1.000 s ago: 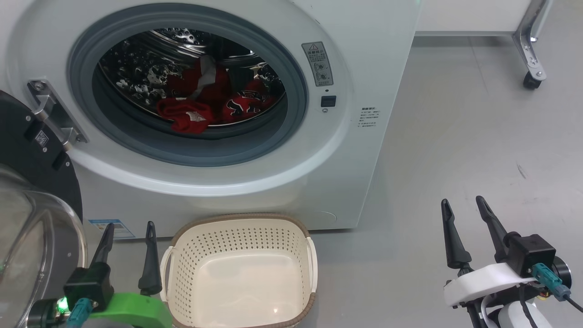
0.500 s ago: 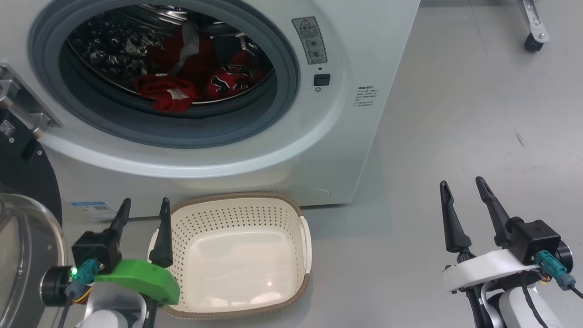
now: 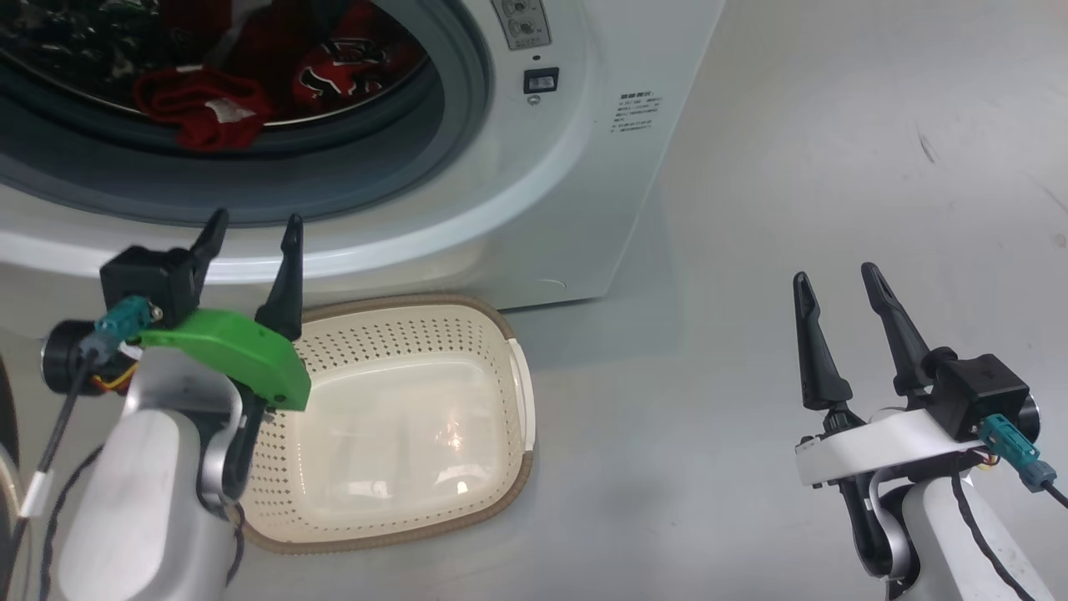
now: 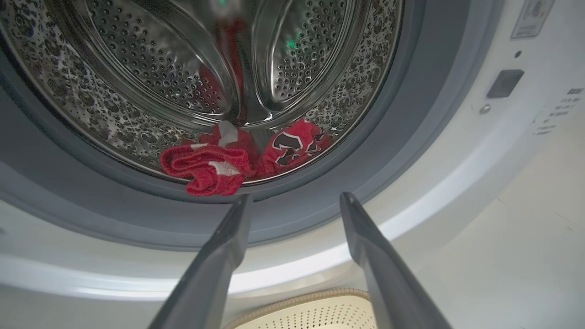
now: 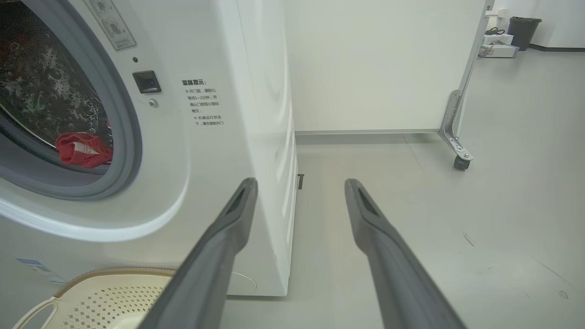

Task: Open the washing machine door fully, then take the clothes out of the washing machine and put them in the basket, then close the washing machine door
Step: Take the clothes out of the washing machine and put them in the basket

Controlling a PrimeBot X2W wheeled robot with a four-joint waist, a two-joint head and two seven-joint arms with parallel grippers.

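Running down the washing machine's [image 5: 219, 151] white front, right of the drum mouth, is a block of small black Chinese print [image 5: 203, 103] (a heading over several lines, too fine to read). Up and to its left, a grey warning sticker [image 5: 109, 25] sits above a dark square latch socket [image 5: 146, 81]. A pale blue label [image 5: 34, 269] sits near the machine's bottom corner.

The clothes [image 4: 208, 167] lie at the bottom front of the dimpled steel drum [image 4: 183, 68]. One is a crumpled red piece with a white tag at the lip, and beside it is a red one bearing a black-and-white emblem [image 4: 292, 146]. The basket [image 3: 509, 351] stands on the floor [image 3: 751, 209] against the machine's foot, its smooth cream bottom catching a glint.

The left gripper [image 3: 255, 219] hovers over the basket's left side, fingers spread and holding nothing, aimed at the drum. The right gripper [image 3: 834, 272] hangs over grey floor well to the right, likewise spread with nothing between its fingers.
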